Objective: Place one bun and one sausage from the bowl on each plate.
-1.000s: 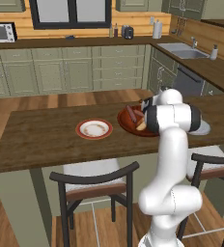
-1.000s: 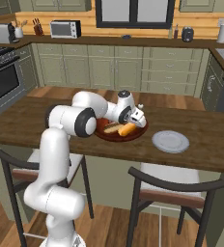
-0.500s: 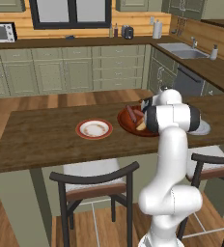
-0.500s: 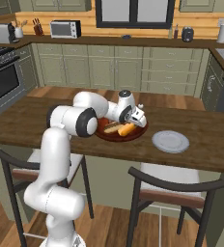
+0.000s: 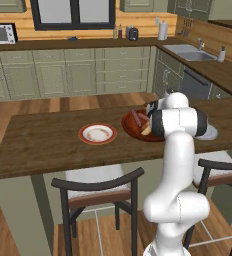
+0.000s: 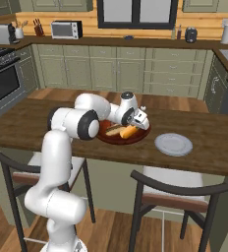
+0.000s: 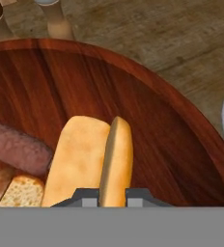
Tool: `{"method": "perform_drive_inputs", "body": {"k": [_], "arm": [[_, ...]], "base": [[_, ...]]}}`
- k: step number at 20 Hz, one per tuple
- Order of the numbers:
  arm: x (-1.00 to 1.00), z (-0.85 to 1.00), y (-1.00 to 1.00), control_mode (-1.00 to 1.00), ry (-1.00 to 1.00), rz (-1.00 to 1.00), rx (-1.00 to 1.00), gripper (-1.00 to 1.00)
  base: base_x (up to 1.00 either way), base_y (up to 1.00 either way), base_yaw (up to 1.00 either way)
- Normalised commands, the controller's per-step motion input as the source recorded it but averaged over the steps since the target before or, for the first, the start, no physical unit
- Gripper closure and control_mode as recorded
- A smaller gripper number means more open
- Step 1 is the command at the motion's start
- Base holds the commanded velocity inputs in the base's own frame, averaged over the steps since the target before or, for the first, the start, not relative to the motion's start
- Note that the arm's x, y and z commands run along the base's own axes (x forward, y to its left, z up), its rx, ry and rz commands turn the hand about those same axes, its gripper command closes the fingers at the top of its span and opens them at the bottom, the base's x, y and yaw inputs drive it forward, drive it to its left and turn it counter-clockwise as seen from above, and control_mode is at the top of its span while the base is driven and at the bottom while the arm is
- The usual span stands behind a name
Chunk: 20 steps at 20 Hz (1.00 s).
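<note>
Gripper (image 7: 113,195) has just snapped closed and I've got it pinching one half of the split bun (image 7: 116,159), which sits in the bowl (image 7: 181,130) beside a sausage (image 7: 17,147). Grab looks done; both plates wait either side of the bowl.
</note>
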Motion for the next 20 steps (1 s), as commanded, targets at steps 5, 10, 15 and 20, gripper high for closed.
{"method": "perform_drive_inputs", "body": {"k": [5, 10, 15, 20], "arm": [[-0.24, 0.10, 0.00, -1.00, 0.00, -0.01, 0.00, 1.00], [-0.31, 0.27, 0.00, -1.00, 0.00, -0.01, 0.00, 1.00], [-0.14, 0.37, 0.00, -1.00, 0.00, -0.01, -0.01, 1.00], [-0.10, 0.38, -0.01, -1.00, -0.04, -0.04, -0.01, 1.00]], "base": [[0.00, 0.00, 0.00], [0.00, 0.00, 0.00], [0.00, 0.00, 0.00], [0.00, 0.00, 0.00]]}}
